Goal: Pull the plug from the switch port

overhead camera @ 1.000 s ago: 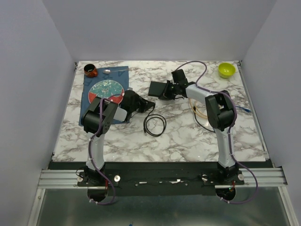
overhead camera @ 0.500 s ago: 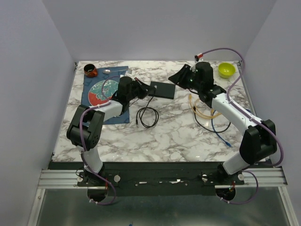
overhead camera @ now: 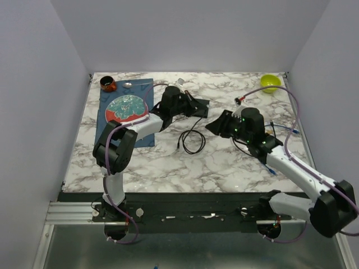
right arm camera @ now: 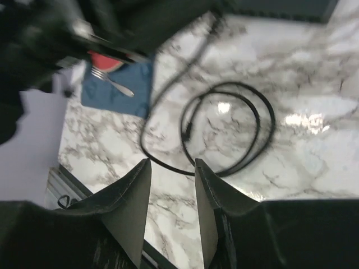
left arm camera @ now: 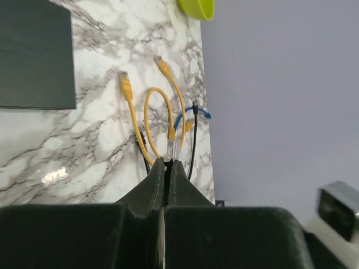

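The switch (overhead camera: pixel 203 105) is a flat black box at the table's back centre; its plain top also fills the upper left of the left wrist view (left arm camera: pixel 33 56). A black cable (overhead camera: pixel 192 140) lies coiled in front of it, one loose end (right arm camera: pixel 188 131) on the marble and the other running up to my left gripper's fingertips. The plug is out of the port. My left gripper (overhead camera: pixel 190 105) is shut high above the table, its fingertips (left arm camera: pixel 159 166) holding the cable's clear plug. My right gripper (right arm camera: pixel 173 163) hangs open and empty just right of the coil (overhead camera: pixel 210 128).
A red patterned plate (overhead camera: pixel 126 107) and a fork (right arm camera: pixel 112 84) rest on a blue mat (overhead camera: pixel 140 89) at the back left, with a brown cup (overhead camera: pixel 107 84) behind. A green bowl (overhead camera: pixel 270 82) stands back right. Yellow cables (left arm camera: pixel 148 112) and a blue cable (overhead camera: pixel 280 128) lie at the right.
My right gripper has left the switch, swung back towards the near right and opened. My left arm has reached forward, right and up. The cable coil has shifted slightly right.
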